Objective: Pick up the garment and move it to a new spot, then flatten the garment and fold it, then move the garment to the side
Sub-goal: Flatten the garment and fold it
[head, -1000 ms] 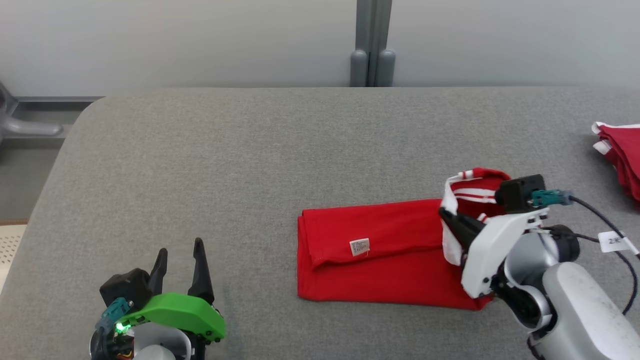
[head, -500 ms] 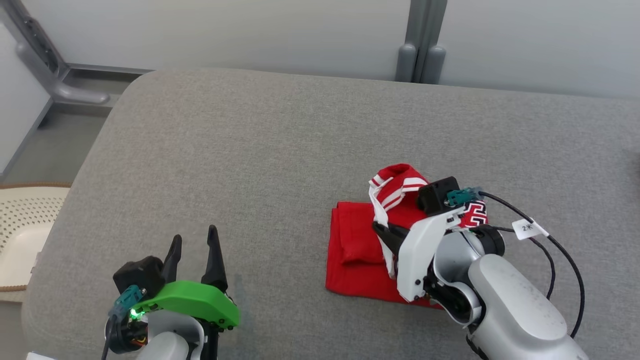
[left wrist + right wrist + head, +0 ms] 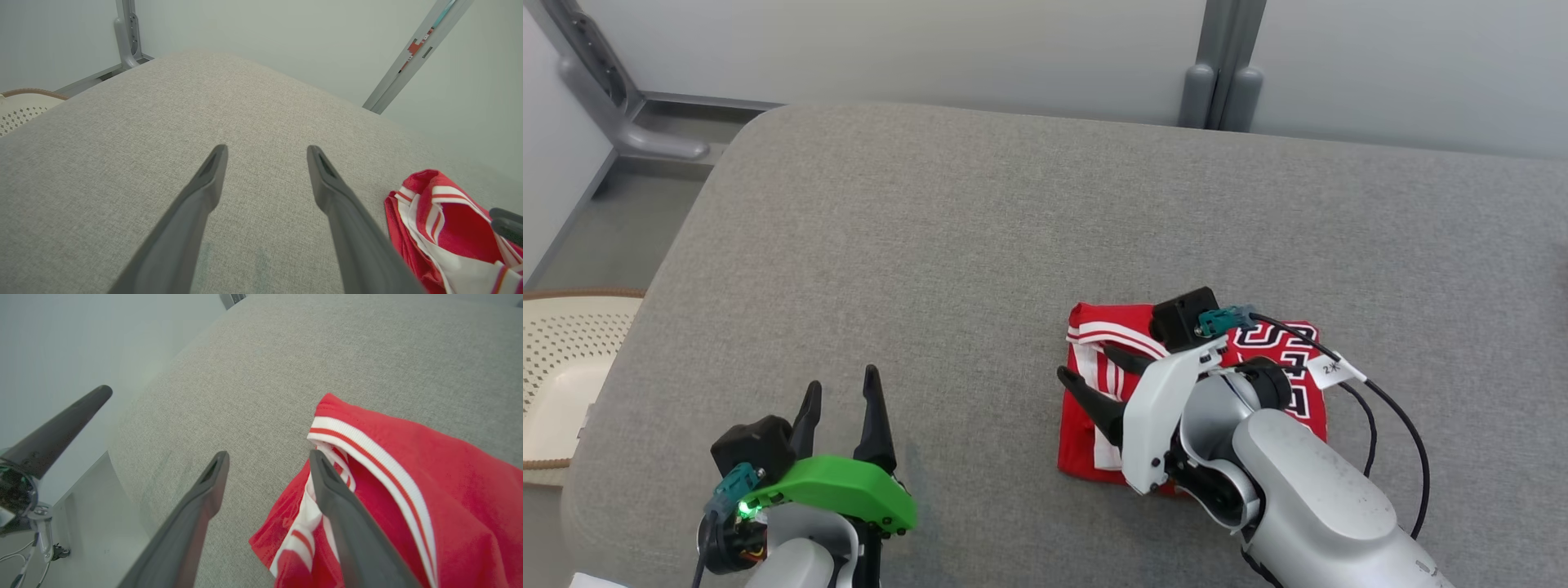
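The garment [image 3: 1083, 433], a red T-shirt with white-and-red striped trim, lies folded into a small square on the grey table [image 3: 931, 245], right of centre. Its printed side faces up. My right gripper [image 3: 1083, 362] hovers open over the garment's left edge, fingers pointing left, with nothing between them. In the right wrist view, the right gripper [image 3: 268, 454] has one finger above the striped trim of the garment [image 3: 429, 477] and the other above bare table. My left gripper [image 3: 842, 377] stands open and empty at the lower left, well apart from the garment [image 3: 445, 212].
A cream perforated basket [image 3: 564, 359] sits beyond the table's left edge. A grey metal post [image 3: 1221, 82] stands against the back wall. A black cable with a white tag [image 3: 1339, 371] trails from the right wrist over the garment. Bare table lies left of and behind the garment.
The head camera has turned left. My right gripper carried the garment's collar end leftward over the rest, laid it down and opened. The left arm has not moved.
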Robot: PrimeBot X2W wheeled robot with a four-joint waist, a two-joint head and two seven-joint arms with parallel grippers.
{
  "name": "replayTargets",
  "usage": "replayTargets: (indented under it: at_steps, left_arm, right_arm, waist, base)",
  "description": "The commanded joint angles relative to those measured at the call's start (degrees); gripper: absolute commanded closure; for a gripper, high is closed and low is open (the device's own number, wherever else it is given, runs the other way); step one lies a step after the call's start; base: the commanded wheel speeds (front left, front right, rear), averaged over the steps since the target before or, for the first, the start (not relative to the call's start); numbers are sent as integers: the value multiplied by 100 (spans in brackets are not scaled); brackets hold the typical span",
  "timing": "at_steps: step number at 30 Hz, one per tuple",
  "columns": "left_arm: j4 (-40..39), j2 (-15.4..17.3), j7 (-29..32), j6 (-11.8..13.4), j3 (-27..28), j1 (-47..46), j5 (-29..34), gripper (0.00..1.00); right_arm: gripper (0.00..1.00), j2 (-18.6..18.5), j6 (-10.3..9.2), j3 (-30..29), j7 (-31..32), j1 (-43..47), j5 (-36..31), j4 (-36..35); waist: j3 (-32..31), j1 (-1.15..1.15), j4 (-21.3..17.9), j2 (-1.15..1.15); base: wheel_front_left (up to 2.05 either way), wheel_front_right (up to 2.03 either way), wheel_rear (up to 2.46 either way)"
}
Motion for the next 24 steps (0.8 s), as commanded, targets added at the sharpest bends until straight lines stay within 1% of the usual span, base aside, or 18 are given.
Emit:
replayTargets:
  at_steps: [1,4,6,10,15,19,21,24]
  left_arm:
    - [24,45,-9,-20,17,-5,20,0]
    - [6,70,-4,-21,-21,35,51,0]
    - [-20,85,9,-15,-54,49,86,0]
    - [-89,94,13,-8,-119,44,153,0]
    - [-182,45,-5,-57,-254,-50,303,0]
    - [-181,-39,-27,-104,-357,-161,449,0]
    - [-149,-96,-39,-152,-390,-171,545,0]
    - [-82,-177,-57,-213,-363,-123,676,0]
  right_arm:
    - [0,-17,-4,50,-92,-62,63,-119]
    - [0,-101,-4,66,-238,-67,110,-403]
    - [0,-206,-4,-34,-368,-54,73,-587]
    - [0,-348,-4,-402,-696,74,-158,-879]
    - [0,-525,-4,-1110,-1201,316,-775,-1147]
    - [0,-578,-4,-1678,-1602,701,-1309,-1285]
    - [0,-579,-4,-1968,-1752,928,-1562,-1286]
    - [0,-478,-4,-2381,-2016,1302,-1926,-1306]
  waist:
    - [-88,0,-101,0]
    - [-173,0,-215,0]
    - [-226,0,-298,0]
    - [-322,0,-449,0]
    - [-399,0,-626,0]
    - [-448,0,-734,0]
    - [-471,0,-780,0]
    - [-510,0,-838,0]
  base:
    - [0,0,0]
    - [0,0,0]
    - [0,0,0]
    - [0,0,0]
    - [0,0,0]
    - [0,0,0]
    - [0,0,0]
    - [0,0,0]
